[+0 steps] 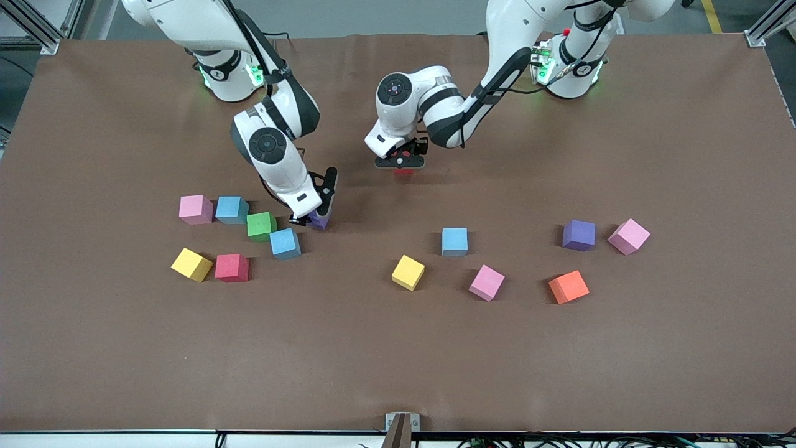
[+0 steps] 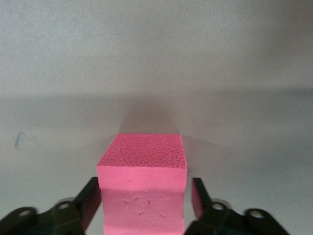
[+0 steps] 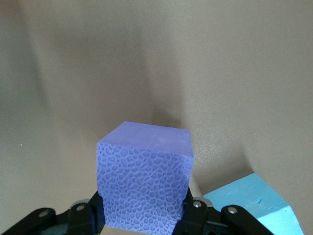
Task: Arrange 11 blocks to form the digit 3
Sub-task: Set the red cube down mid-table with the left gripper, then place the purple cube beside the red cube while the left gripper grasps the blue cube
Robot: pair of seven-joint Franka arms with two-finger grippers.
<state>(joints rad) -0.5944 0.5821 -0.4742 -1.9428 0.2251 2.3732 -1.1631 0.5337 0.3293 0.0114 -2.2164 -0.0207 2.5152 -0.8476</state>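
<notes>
As we look down from the front view, the left hand [image 1: 401, 163] sits low over a red block [image 1: 403, 172] on the bare counter [image 1: 398, 361], well apart from the other cubes. The right hand [image 1: 315, 213] is down at a purple block [image 1: 321, 219], just beside a blue block [image 1: 285, 243] and a green block [image 1: 261, 225]. Two loose groups of cubes lie nearer the camera; among them we count a pink block [image 1: 196, 209], a yellow block [image 1: 191, 264] and an orange block [image 1: 568, 287]. No digit 3 stands yet.

In the left wrist view, the fingers [image 2: 90, 200] flank the red block [image 2: 143, 191], which reads pinkish here, and a gap shows on one side, so we judge that hand released.

In the right wrist view, the fingers [image 3: 195, 218] are clenched on the purple block [image 3: 144, 183], with the blue block [image 3: 254, 208] close by.

We see two risks. The left hand could drag or tip the red block as it lifts, if a pad clings. The right hand could nudge the blue neighbour when it moves.

We can read no writing or brand anywhere.
</notes>
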